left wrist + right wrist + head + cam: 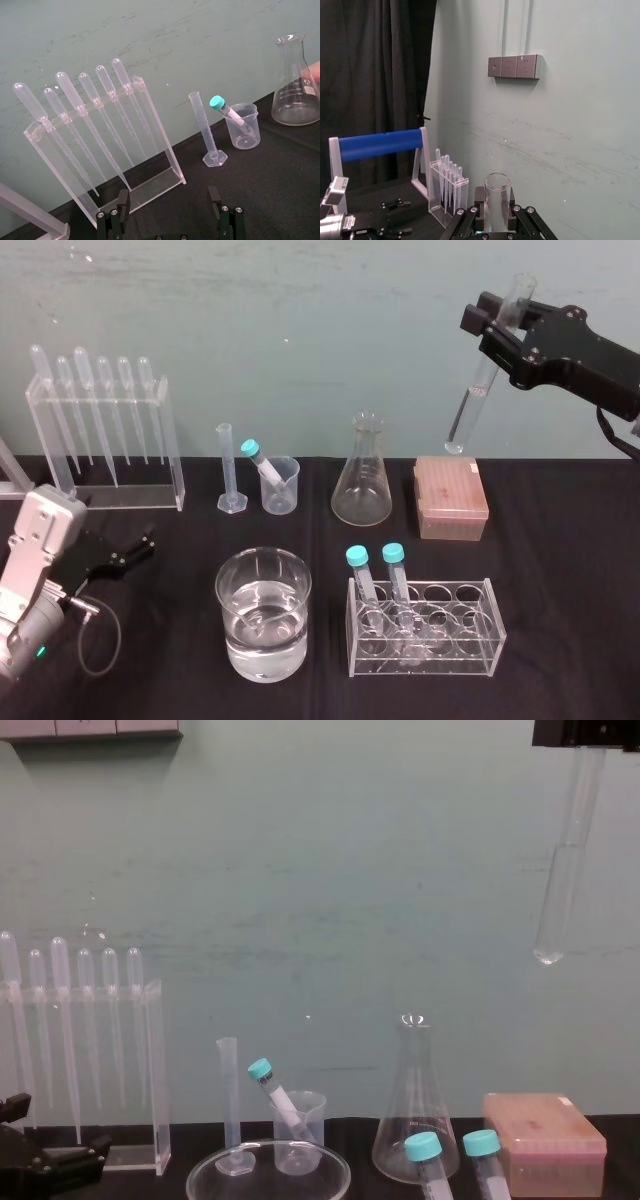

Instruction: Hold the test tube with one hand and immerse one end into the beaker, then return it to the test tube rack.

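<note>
Tube [468,410]: hanging high at the right, tilted, closed end down, over the pink box [451,498], open air all around it.
Right gripper [495,328]: clenching the tube just under its open rim.
Beaker [280,485]: standing at the back between cylinder [228,470] and flask [362,475], a capped tube [262,462] leaning across its mouth.
Rack [425,625]: sitting at the front edge beside the large beaker of water; two capped tubes filling its left end, the other holes lying open.
Left gripper [135,548]: held above the cloth at the left, fingers spread, gripping nothing.
</note>
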